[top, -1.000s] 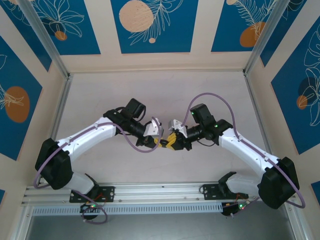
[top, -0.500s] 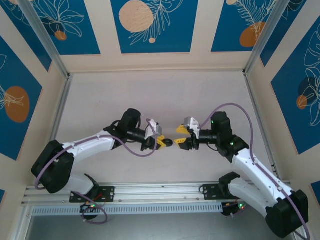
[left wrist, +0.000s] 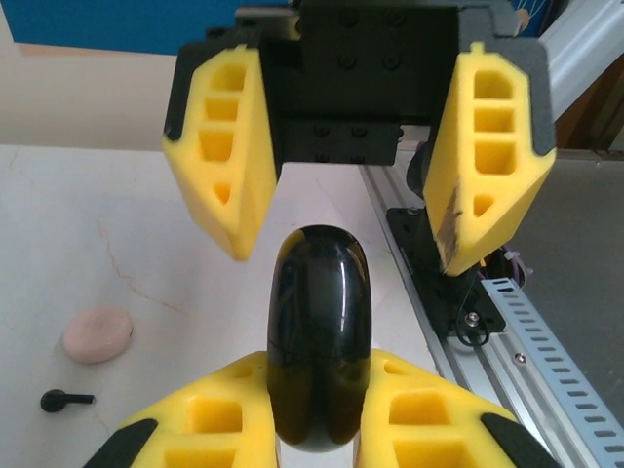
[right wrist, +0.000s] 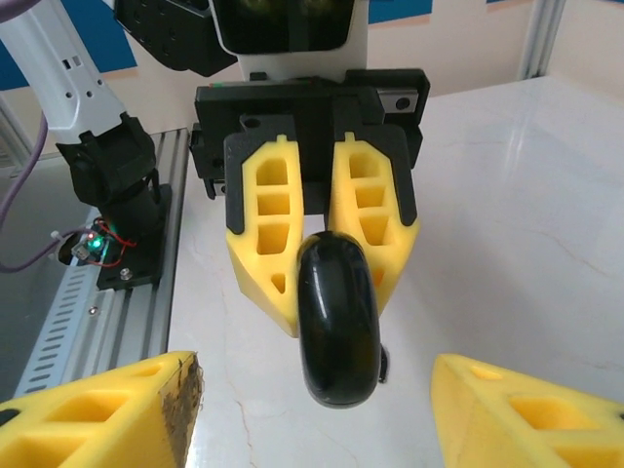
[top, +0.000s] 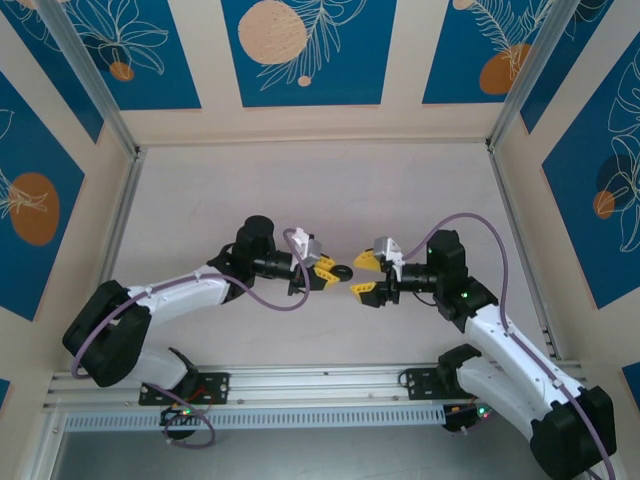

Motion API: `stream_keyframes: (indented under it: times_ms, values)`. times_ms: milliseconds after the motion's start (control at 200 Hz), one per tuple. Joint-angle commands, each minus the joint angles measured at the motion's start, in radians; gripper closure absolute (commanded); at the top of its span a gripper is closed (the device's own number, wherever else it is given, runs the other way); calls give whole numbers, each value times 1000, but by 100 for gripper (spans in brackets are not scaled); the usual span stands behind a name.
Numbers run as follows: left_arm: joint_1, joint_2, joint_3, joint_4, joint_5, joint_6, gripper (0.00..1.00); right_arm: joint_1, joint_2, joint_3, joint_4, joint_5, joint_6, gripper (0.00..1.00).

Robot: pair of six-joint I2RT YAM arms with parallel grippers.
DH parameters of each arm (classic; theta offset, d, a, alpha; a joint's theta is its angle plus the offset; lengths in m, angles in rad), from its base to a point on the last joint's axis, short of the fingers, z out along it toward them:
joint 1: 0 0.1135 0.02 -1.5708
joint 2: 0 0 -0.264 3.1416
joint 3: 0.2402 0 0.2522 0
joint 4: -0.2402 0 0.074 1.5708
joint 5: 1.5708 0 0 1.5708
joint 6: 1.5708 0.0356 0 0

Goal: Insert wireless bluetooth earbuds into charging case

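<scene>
My left gripper is shut on the charging case, a glossy black puck held on edge above the table. In the top view the left gripper holds the case out towards my right gripper. The right gripper stands open, one yellow finger on each side of the case, not touching it. One black earbud lies on the table, to the left in the left wrist view. A small dark thing peeks out behind the case; I cannot tell what it is.
A flat pale-pink disc lies on the table close to the earbud. The aluminium rail with the arm bases runs along the near edge. Cage posts and patterned walls close in the white table.
The right gripper has opened, let go of the case and drawn back to the right. The left gripper keeps hold of the case and has shifted slightly.
</scene>
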Motion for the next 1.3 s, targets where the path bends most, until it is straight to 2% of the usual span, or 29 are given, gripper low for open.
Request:
stream_keyframes:
  times_ms: [0,125,395,520,660,730,855,1000,1165,1295]
  values:
    - [-5,12,11,38,52,-14,90,-3,25,46,-12,-61,-12,38]
    - [-5,15,14,38,57,-16,90,-4,49,58,4,-83,-15,43]
    - [-6,11,17,53,60,-34,89,-4,78,76,-2,-104,-33,64]
    - [-6,11,18,68,62,-49,88,-4,88,91,-31,-105,-55,68]
    - [-6,11,19,79,63,-60,87,-4,107,118,-82,-105,-93,79]
    - [-5,11,20,76,65,-60,86,-4,116,131,-107,-102,-113,79]
    - [-6,3,21,36,62,-34,77,-2,132,159,-165,-104,-156,82]
    - [-6,-22,48,-138,46,80,63,-1,154,208,-268,-89,-234,82]
    - [-6,-53,96,-351,15,230,62,10,186,265,-388,-72,-346,82]
    - [-6,-59,107,-374,17,244,61,21,211,291,-428,-66,-389,82]
